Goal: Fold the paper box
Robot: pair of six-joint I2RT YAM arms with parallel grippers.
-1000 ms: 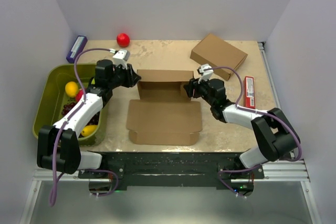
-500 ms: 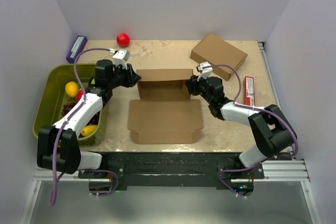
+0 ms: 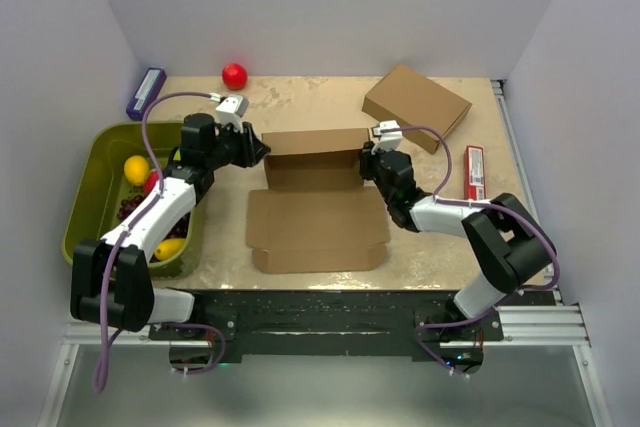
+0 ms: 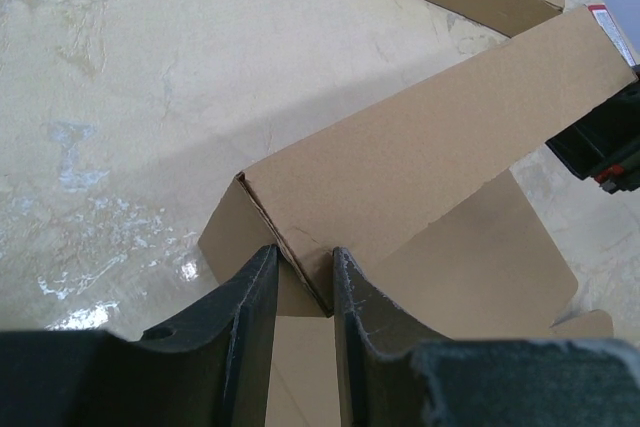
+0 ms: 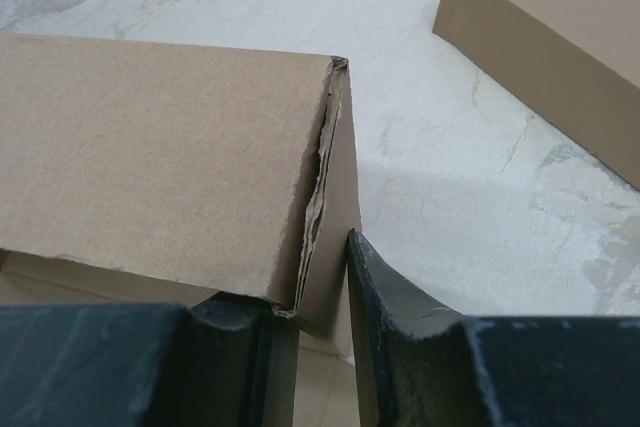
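Observation:
The paper box (image 3: 315,219) lies mid-table, brown cardboard with its back wall raised and a wide flap flat toward the near edge. My left gripper (image 3: 262,150) is at its back left corner. In the left wrist view the gripper (image 4: 303,255) is shut on the folded corner of the box (image 4: 430,147), cardboard pinched between both fingers. My right gripper (image 3: 365,162) is at the back right corner. In the right wrist view the gripper (image 5: 300,272) is shut on the upright side flap of the box (image 5: 150,147), where it meets the back wall.
A second closed brown carton (image 3: 417,105) sits at the back right. A red packet (image 3: 475,173) lies by the right edge. A green bin (image 3: 90,197) with fruit stands at the left. A red ball (image 3: 234,74) and a blue box (image 3: 146,92) lie at the back left.
My right gripper has turned at the box's back right corner and closed on the side flap. The flat flap has slid slightly right. The left gripper has held still.

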